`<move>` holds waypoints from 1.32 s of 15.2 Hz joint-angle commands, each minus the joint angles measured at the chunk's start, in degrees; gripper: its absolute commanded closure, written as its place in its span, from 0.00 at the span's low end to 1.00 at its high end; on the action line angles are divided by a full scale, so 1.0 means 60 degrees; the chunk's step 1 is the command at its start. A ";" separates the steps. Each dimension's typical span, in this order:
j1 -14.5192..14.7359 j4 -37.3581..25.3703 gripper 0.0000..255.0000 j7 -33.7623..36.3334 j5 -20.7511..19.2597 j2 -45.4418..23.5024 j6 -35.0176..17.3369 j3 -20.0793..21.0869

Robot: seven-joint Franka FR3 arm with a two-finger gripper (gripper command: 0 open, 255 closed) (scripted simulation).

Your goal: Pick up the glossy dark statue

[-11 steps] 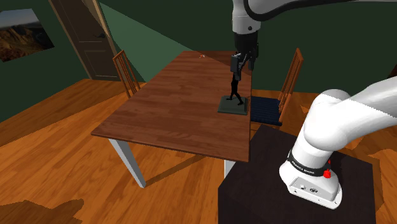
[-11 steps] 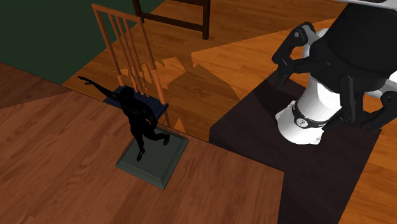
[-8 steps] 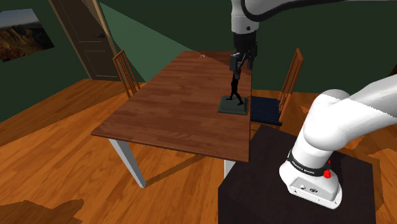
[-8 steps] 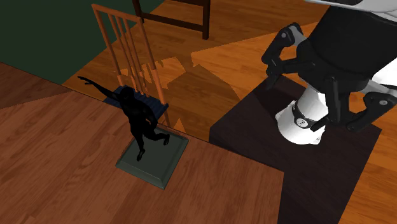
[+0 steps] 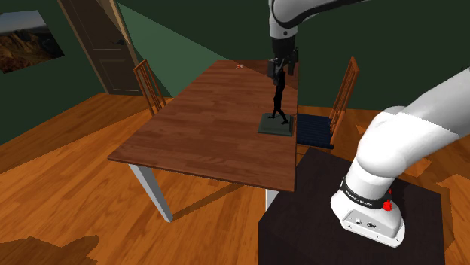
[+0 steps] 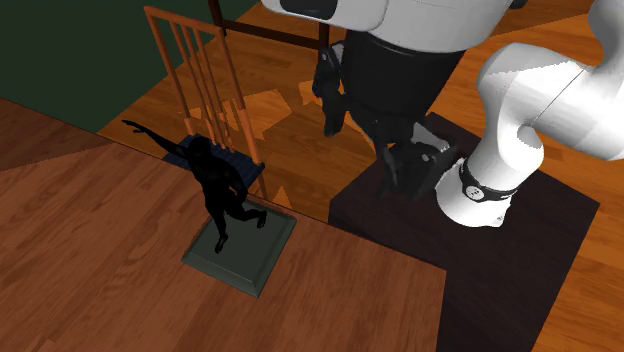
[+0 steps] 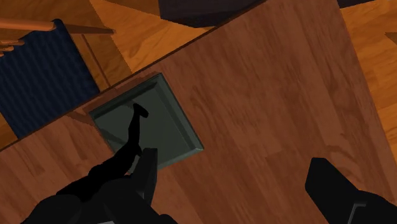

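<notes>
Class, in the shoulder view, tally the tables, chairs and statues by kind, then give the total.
Wooden table: 1
Wooden chairs: 2
Dark statue: 1
Total: 4

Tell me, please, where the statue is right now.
In the shoulder view, the statue stands on its base at the table's right edge, beside the chair with the blue cushion.

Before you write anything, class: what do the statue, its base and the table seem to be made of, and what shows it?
Statue: solid black, no texture shows; material open.
Base: dull grey-green slab with bevelled rim, perhaps stone or metal.
Table: brown wood, by its plank lines and grain.
</notes>
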State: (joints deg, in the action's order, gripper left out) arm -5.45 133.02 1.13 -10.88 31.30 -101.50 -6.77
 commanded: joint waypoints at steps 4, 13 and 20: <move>-0.0336 -0.0913 0.00 -0.0447 -0.0258 -0.1403 -0.0642 -0.0642; -0.0848 -0.3253 0.00 -0.1348 -0.0073 -0.4159 -0.1325 -0.1652; -0.1081 -0.3932 0.00 -0.1664 0.0176 -0.5227 -0.1781 -0.1950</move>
State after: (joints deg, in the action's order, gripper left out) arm -11.97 108.94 -9.07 -9.83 0.15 -111.48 -18.50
